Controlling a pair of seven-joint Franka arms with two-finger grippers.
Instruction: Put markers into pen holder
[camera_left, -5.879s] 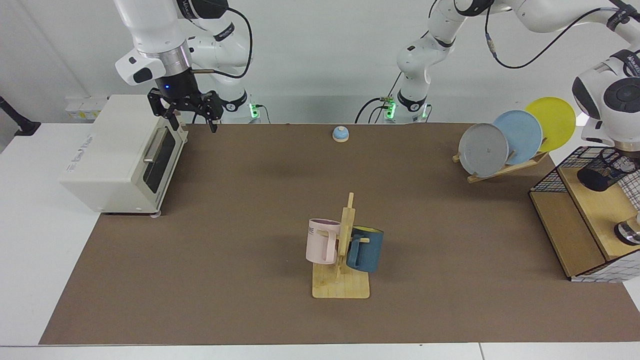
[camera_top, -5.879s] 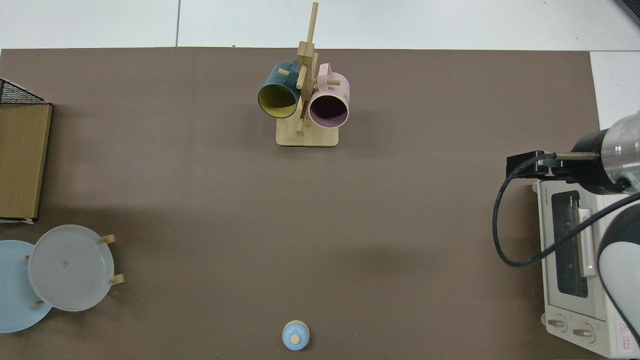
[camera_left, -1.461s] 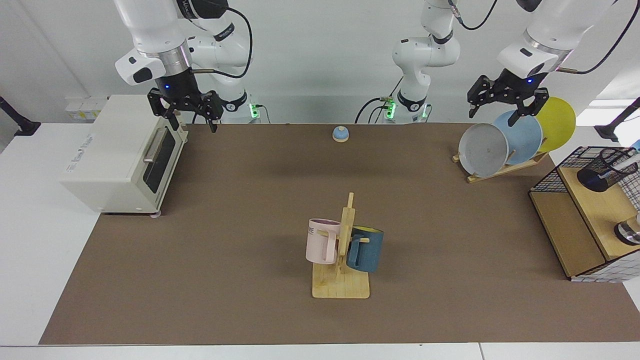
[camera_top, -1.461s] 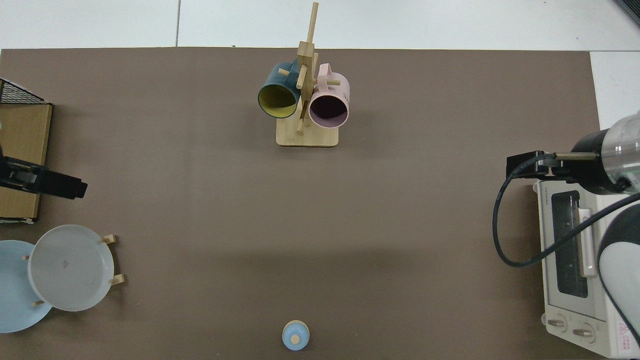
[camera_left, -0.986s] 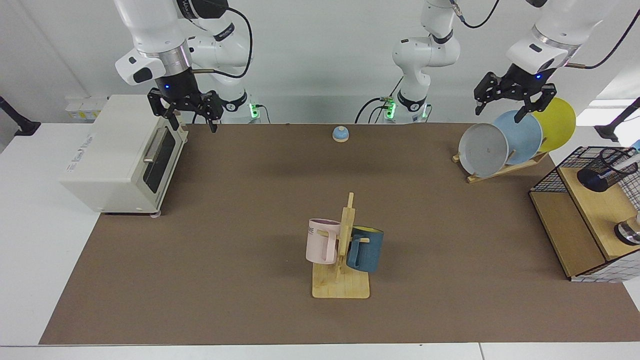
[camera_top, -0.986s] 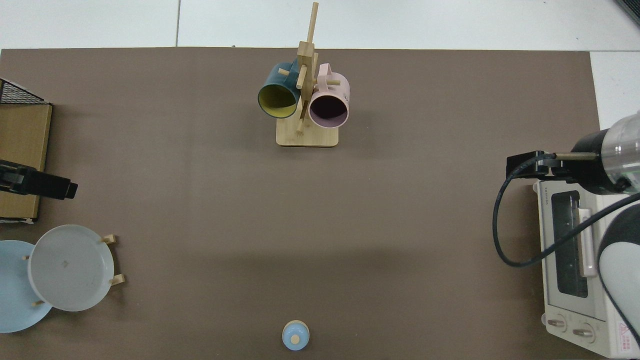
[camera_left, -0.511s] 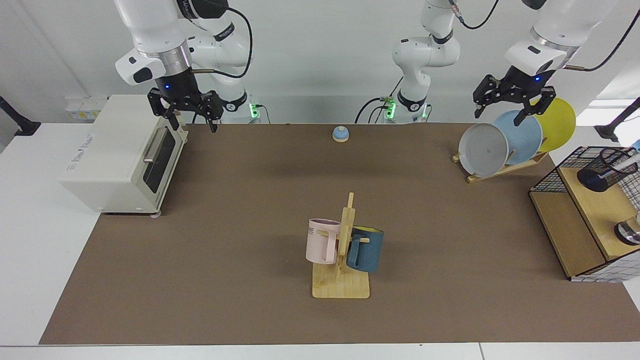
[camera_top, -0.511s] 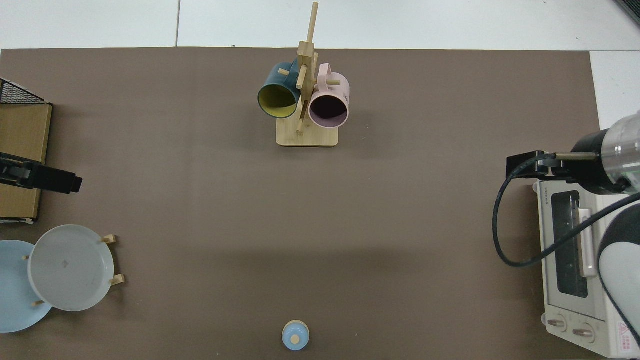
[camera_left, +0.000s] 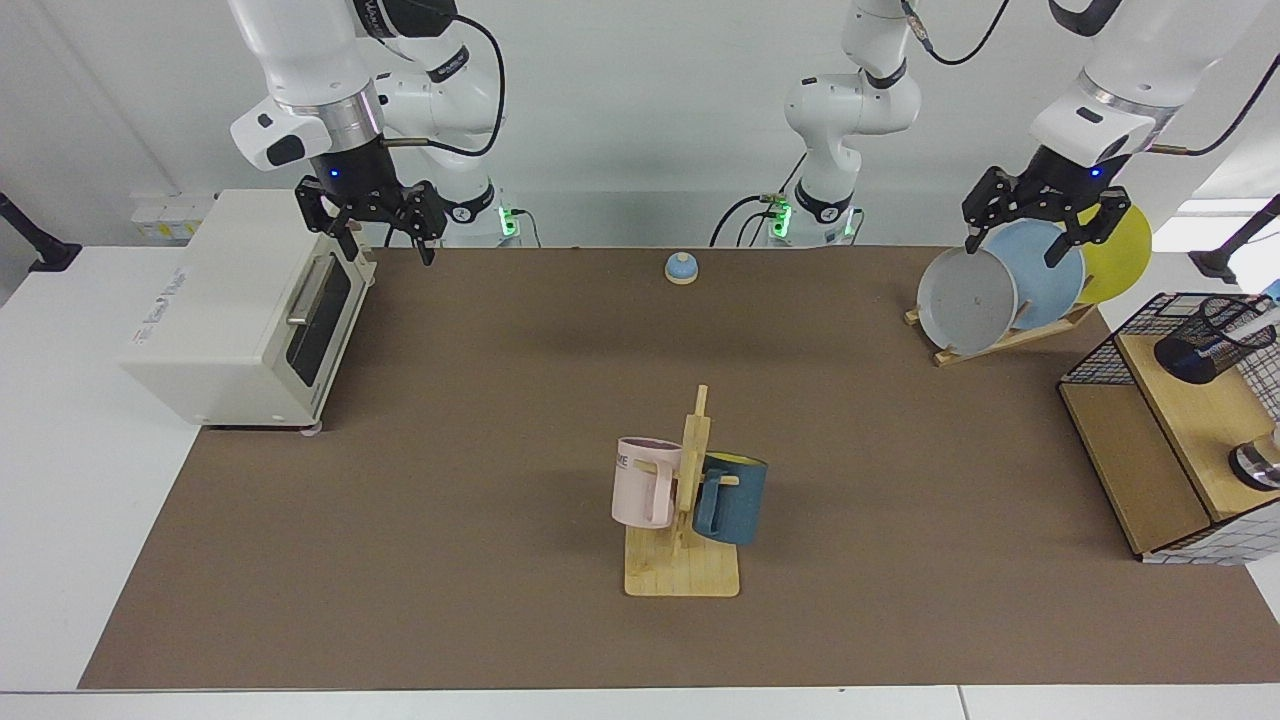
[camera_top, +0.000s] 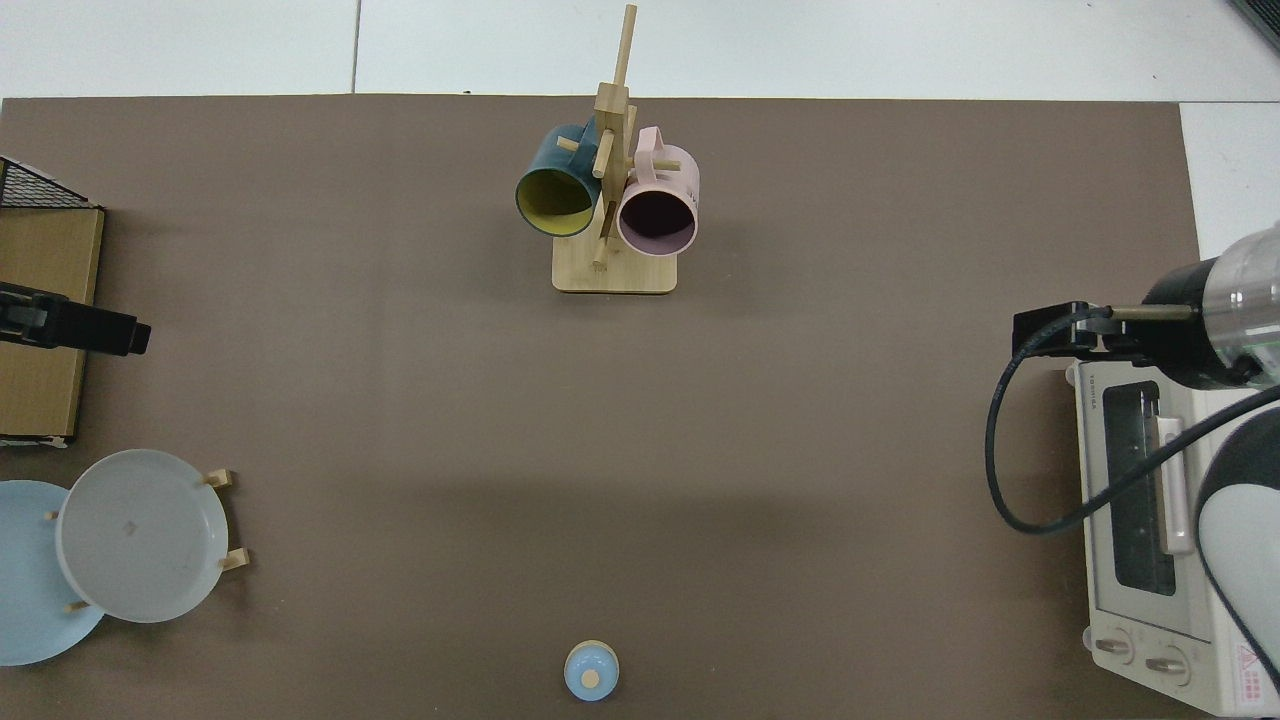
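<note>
The black mesh pen holder (camera_left: 1203, 350) sits on the wooden shelf of the wire basket (camera_left: 1100, 355) at the right edge of the facing view. A marker (camera_left: 1256, 314) with a white barrel and blue tip pokes out of its mouth. My left gripper (camera_left: 1035, 228) hangs open and empty above the plate rack, well left of the holder. In the top view it shows as a black piece (camera_top: 115, 333) at the left edge. Beside the toaster oven's top corner, my right gripper (camera_left: 385, 232) waits open and empty, also seen from above (camera_top: 1050, 335). The top view does not reach the holder.
A plate rack (camera_left: 1010, 335) holds grey, blue and yellow plates. A mug tree (camera_left: 685, 500) with a pink and a blue mug stands mid-table. A toaster oven (camera_left: 240, 305) is at the left. A small blue bell (camera_left: 681, 267) sits at the far edge.
The left arm has left the pen holder, where it was 5.9 s ago, and now hovers over the plates. Over the last half second it drifted slightly right and down. The right arm stayed still.
</note>
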